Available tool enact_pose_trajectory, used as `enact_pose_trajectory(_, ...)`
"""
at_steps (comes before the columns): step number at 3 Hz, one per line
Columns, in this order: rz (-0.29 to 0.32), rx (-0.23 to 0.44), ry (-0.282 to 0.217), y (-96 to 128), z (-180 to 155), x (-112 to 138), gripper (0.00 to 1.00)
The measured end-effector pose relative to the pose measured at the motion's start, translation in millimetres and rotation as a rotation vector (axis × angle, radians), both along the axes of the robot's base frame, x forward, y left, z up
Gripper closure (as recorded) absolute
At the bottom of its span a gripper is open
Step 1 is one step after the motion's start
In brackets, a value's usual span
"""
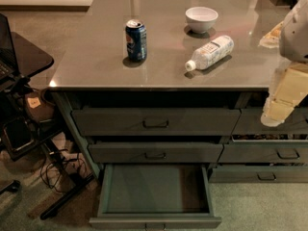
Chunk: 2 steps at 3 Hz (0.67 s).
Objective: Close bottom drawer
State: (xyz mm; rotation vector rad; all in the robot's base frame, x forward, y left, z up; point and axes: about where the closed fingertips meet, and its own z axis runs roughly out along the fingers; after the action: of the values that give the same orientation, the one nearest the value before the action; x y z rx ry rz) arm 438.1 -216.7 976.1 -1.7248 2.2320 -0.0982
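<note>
The bottom drawer is pulled far out of the cabinet at the bottom centre. Its plain green inside holds nothing, and a small dark pull sits at the middle of its flat front. The two similar wide drawers above it are pushed in. My gripper, cream and white, hangs at the right edge in front of the neighbouring drawer column. It is up and to the right of the bottom drawer and well apart from it.
On the grey counter top stand a blue soda can and a white bowl, and a plastic bottle lies on its side. More drawers fill the right column. A black side table and cables are at the left.
</note>
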Motion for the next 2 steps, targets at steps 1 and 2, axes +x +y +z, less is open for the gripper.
enact_pose_trajectory(1,0.0,0.0,0.0,0,0,0,0.0)
enact_pose_trajectory(2,-0.001,0.012,-0.002,-1,-13,-5,0.0)
